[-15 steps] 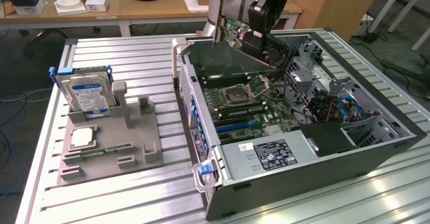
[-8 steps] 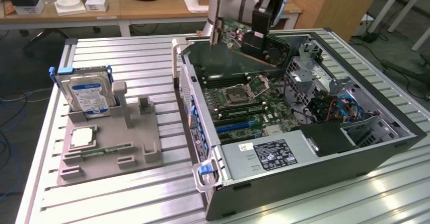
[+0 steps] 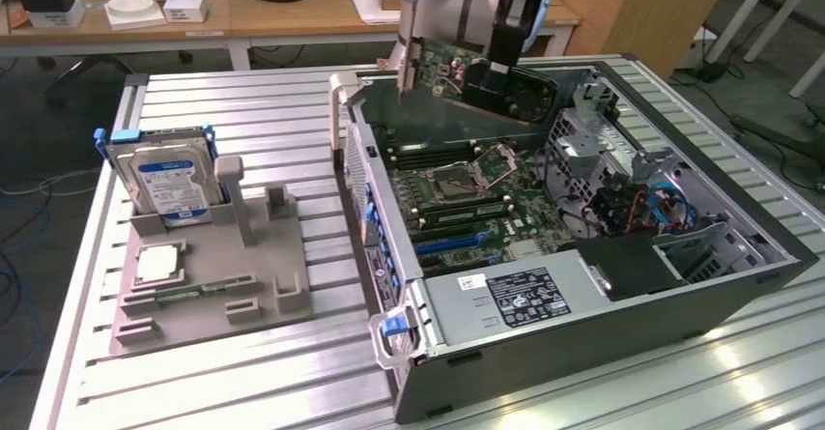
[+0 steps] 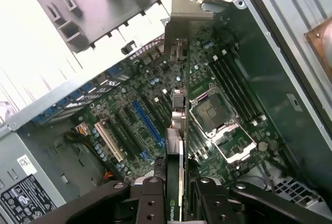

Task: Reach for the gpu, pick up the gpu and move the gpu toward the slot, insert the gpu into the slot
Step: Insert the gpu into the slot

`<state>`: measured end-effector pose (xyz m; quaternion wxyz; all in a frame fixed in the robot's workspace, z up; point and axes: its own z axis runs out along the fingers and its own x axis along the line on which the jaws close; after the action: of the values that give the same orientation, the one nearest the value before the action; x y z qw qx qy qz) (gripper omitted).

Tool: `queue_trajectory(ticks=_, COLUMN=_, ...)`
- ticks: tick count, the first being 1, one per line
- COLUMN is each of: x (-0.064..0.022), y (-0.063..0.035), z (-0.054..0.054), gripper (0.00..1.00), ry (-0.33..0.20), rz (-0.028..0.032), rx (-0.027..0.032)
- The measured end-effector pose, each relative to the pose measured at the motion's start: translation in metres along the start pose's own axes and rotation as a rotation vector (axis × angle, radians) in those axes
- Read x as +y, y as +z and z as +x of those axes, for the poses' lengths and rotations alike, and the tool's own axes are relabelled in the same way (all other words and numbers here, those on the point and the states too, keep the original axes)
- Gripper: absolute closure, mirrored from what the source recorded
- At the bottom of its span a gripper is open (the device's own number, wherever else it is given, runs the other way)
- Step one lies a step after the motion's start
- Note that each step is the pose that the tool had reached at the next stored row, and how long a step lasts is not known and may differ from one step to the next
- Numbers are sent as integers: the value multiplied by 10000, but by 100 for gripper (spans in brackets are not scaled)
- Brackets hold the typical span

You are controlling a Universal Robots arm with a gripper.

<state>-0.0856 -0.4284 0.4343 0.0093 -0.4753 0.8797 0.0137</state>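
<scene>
The power supply [image 3: 516, 298] with its black label sits in the near end of the open computer case [image 3: 722, 285]. Deeper inside the case lies the motherboard [image 3: 470, 193], its blue slot [image 4: 148, 123] bare. Over the case's far end the gpu [image 3: 480, 74] hangs tilted, clear of the motherboard, its metal bracket [image 4: 189, 6] toward the case wall that faces the tray. The gripper [image 4: 177, 195] is clenched on the gpu's edge, fingers [image 4: 150, 203] pressing both faces. Beside the case, on the exterior view's left, a grey tray [image 3: 258, 285] holds a hard drive [image 3: 165, 181] upright. Beyond the case stand wooden desks [image 3: 297, 14].
</scene>
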Motion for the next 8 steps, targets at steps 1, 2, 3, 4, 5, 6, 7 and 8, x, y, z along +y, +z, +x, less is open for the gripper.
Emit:
queue_trajectory(ticks=1, x=0, y=0, z=0, gripper=74, ry=-156, rz=-5, rx=2)
queue_trajectory(ticks=2, x=0, y=0, z=0, gripper=74, ry=-312, rz=-9, rx=5)
queue_trajectory(ticks=3, x=0, y=0, z=0, gripper=74, ry=-482, rz=-14, rx=7)
queue_trajectory(ticks=4, x=0, y=0, z=0, gripper=74, ry=-636, rz=-19, rx=9)
queue_trajectory(ticks=5, x=0, y=1, z=0, gripper=74, ry=-792, rz=-23, rx=12)
queue_trajectory(ticks=6, x=0, y=1, z=0, gripper=74, ry=-946, rz=-28, rx=14)
queue_trajectory(ticks=7, x=0, y=1, z=0, gripper=74, ry=-1106, rz=-32, rx=17)
queue_trajectory(ticks=8, x=0, y=0, z=0, gripper=74, ry=-1260, rz=-37, rx=20)
